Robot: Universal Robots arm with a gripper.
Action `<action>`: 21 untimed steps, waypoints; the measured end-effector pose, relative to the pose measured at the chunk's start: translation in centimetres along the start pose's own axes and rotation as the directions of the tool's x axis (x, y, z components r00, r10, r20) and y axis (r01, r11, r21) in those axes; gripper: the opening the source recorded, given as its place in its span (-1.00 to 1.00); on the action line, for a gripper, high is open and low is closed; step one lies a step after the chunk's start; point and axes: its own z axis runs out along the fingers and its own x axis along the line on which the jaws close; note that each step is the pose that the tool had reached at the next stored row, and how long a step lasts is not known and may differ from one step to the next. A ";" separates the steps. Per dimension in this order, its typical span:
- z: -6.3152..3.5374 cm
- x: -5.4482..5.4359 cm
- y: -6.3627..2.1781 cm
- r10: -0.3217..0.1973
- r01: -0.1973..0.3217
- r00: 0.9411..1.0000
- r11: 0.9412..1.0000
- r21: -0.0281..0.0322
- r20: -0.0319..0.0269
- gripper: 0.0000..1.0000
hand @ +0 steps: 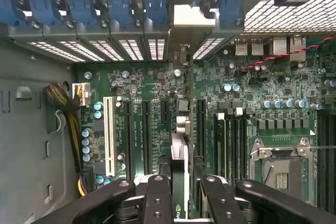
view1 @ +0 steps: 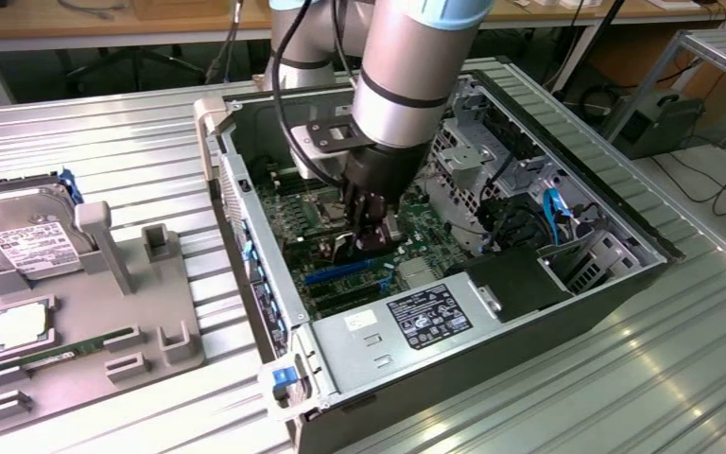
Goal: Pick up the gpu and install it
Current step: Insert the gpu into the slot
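In the wrist view the gpu (hand: pixel 179 157) is seen edge-on, a thin dark card running away from my gripper (hand: pixel 181 184). My gripper is shut on it, one black finger (hand: pixel 157 198) on each side. Its silver-beige bracket (hand: pixel 192 18) is at the case's rear slot openings. The card stands upright over the green motherboard (hand: pixel 262 93), between two long black slots (hand: pixel 147 135); I cannot tell whether it is seated. In the exterior view my gripper (view1: pixel 371 235) is down inside the open computer case (view1: pixel 615 222), over the board.
The case's power supply (view1: pixel 426 317) and drive cage (view1: pixel 490 151) flank the arm. A white slot (hand: pixel 109 135) and a cable bundle (hand: pixel 63 100) lie beside the card. On the exterior view's left, a grey fixture (view1: pixel 148 331) holds a silver hard drive (view1: pixel 23 236) and a green RAM stick (view1: pixel 67 345).
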 end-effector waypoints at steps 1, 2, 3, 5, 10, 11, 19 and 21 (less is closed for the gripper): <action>0.55 0.0 0.00 -0.002 0.002 1.000 1.000 0.006 0.000 -0.47; 0.96 0.0 0.13 -0.002 0.002 1.000 1.000 0.006 0.000 -0.47; 1.04 -0.1 0.34 -0.002 0.002 1.000 1.000 0.006 0.000 -0.47; 1.94 -0.1 0.40 -0.008 0.008 1.000 1.000 0.005 0.000 -0.47; 1.60 -0.2 0.54 -0.009 0.009 1.000 1.000 0.000 0.018 -0.47; 1.82 -0.1 0.68 -0.009 0.009 1.000 1.000 0.001 0.018 -0.47; 2.02 0.1 0.77 -0.008 0.008 1.000 1.000 -0.004 0.016 -0.47; 2.00 0.1 0.76 -0.009 0.009 1.000 1.000 -0.004 0.013 -0.47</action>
